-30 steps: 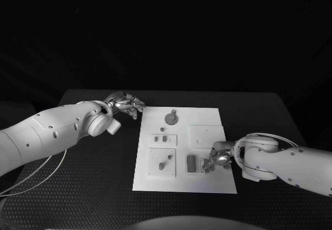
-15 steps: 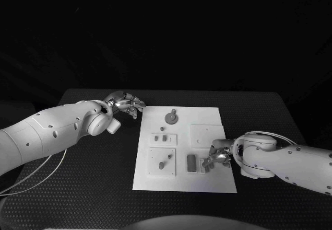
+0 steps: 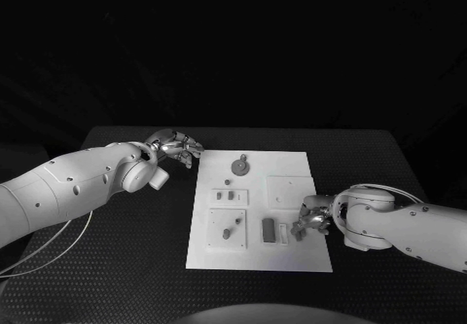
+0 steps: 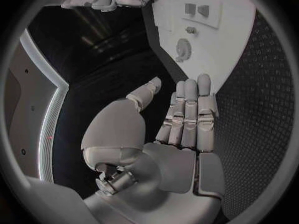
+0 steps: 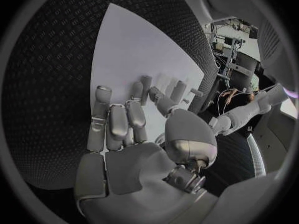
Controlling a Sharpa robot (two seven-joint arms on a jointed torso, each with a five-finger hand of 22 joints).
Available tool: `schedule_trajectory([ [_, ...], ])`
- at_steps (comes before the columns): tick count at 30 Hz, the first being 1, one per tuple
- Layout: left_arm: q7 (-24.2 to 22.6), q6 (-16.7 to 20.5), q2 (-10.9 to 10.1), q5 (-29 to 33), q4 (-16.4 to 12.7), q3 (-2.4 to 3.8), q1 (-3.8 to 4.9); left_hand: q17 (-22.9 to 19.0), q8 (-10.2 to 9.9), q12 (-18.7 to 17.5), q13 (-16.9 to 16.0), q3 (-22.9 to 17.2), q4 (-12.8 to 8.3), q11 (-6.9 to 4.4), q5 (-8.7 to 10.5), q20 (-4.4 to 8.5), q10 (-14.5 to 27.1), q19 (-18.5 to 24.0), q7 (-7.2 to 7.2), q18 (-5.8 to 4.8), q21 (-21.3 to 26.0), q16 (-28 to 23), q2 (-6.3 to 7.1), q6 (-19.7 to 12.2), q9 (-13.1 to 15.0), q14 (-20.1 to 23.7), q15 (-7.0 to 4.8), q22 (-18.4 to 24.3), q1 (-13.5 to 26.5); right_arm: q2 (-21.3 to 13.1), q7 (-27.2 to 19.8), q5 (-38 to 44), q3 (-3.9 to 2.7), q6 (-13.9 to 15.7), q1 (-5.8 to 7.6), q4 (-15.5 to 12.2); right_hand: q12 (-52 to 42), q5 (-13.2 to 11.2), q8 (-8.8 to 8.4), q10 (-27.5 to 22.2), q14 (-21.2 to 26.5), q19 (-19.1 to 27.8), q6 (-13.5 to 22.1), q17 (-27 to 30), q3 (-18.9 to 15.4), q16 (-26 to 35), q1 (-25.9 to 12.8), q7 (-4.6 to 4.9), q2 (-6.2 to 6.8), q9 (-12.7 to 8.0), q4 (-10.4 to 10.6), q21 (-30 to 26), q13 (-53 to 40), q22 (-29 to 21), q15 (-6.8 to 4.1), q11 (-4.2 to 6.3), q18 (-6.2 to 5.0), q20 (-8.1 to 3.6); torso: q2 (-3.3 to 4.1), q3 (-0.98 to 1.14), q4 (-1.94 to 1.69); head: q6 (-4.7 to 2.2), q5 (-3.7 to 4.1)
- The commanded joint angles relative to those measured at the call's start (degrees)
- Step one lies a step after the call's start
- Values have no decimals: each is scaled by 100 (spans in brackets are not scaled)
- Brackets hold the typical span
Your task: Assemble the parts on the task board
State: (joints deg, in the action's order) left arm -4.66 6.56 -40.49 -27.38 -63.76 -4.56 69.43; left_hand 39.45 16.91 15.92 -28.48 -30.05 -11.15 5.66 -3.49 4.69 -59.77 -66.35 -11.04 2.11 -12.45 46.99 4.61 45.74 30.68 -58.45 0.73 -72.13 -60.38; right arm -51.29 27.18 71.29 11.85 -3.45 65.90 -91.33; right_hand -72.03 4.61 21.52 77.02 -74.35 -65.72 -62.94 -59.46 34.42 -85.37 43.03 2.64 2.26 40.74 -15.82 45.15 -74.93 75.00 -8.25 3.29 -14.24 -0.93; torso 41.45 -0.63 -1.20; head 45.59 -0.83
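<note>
Evidently parts: small grey pieces are lying on the task board [image 3: 292, 256], among them a dark bar-shaped part [image 3: 268, 230] near the board's near edge and a round part [image 3: 239, 164] at its far end.
Handling: they are looking rigid, light and likely smooth, so I judge a fingertip pinch across the bar's long sides is suiting it best.
Right robot hand [image 3: 312, 221]: it is hovering over the board's right edge beside the bar, fingers loosely curled, holding a small grey block between thumb and finger.
Left robot hand [image 3: 178, 146]: it is idling off the board's far-left corner, fingers apart and empty.
Table [image 3: 117, 270]: it is carrying the board at its middle.
Change: the right robot hand is sitting slightly further right than a second ago; the left one is staying put.
</note>
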Motion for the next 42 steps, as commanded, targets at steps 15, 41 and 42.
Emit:
schedule_trajectory([
  [15, -30, -63, -2, -18, -12, 1, 7, 11, 20, 34, -11, -1, 48, 83, 20, 46, 127, -13, -24, 244, 25, -24, 5, 8, 9, 3, -22, -13, 56, -7, 109, 1287, 34, -83, -34, -10, 592, 0, -66, -427, 295, 114, 245, 346, 68, 129, -211, 107, 551, -114, 305, -44, 200, 93, 52, -96, -76, 78, 1, 1, 6, 4, 12],
  [41, -30, -57, -17, -18, -26, 1, 7, 15, 21, 51, -17, -1, 56, 83, 19, 46, 139, -15, -24, 244, 31, -26, 4, 6, 10, 4, -22, -19, 62, 148, 136, 1985, 63, -657, -34, -135, 1017, -13, -429, -957, 711, 443, 539, 595, -7, 191, 1278, 289, 329, -385, -99, -2, 601, 113, 198, -256, -76, 218, -3, -5, 2, 53, 45],
  [42, -30, -59, -18, -18, -29, 1, 7, 15, 21, 51, -17, -1, 56, 83, 19, 46, 139, -15, -24, 244, 31, -26, 4, 6, 10, 4, -22, -19, 62, 156, 139, 2056, 67, -637, -34, -133, 1015, -13, -425, -957, 711, 444, 527, 595, -18, 190, 1294, 286, 328, -385, -98, -2, 603, 112, 198, -254, -76, 220, -4, -3, 4, 54, 46],
])
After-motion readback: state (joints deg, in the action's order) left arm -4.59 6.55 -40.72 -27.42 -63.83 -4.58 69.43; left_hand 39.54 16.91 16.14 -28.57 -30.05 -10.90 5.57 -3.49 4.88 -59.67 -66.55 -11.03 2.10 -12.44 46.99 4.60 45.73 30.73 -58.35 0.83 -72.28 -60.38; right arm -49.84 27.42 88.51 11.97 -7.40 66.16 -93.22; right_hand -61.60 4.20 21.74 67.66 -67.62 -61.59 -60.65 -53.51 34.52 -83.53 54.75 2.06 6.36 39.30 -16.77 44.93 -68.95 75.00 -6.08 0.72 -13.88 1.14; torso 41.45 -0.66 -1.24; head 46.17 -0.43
